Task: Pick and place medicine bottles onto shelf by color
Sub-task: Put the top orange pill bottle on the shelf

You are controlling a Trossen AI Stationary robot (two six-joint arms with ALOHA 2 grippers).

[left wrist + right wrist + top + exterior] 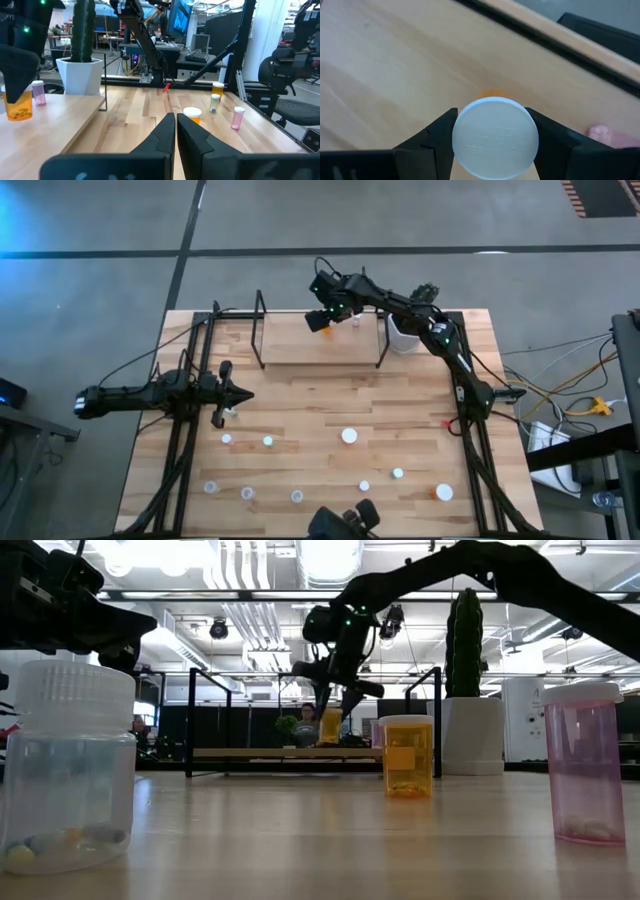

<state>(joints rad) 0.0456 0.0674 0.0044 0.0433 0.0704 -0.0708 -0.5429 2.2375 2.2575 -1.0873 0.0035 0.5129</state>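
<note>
- The right gripper hangs above the low light-wood shelf with thin black wire uprights, in the upper middle of the high view. Its fingers pinch the white cap of an orange-bodied medicine bottle.
- One small pinkish white-capped bottle already stands on the shelf board just beside it. I judge the task to be early, with this orange bottle about to be the second one shelved.
- About ten white-capped bottles are left on the wooden plank bench, scattered across the lower half of the high view. They include an orange one at lower right and a large one near the middle.
- The left gripper waits low over the bench at centre left, its fingers pressed together and holding nothing. A small bottle sits just beside the arm.
- The shelf board lies mostly bare toward the left upright, so there is ample room to set the bottle down.
- The white cactus pot stands just outside the right upright, close under the right arm. That, and the pinkish bottle, are the things to steer clear of.
- The bench's far edge runs right behind the shelf.
</note>
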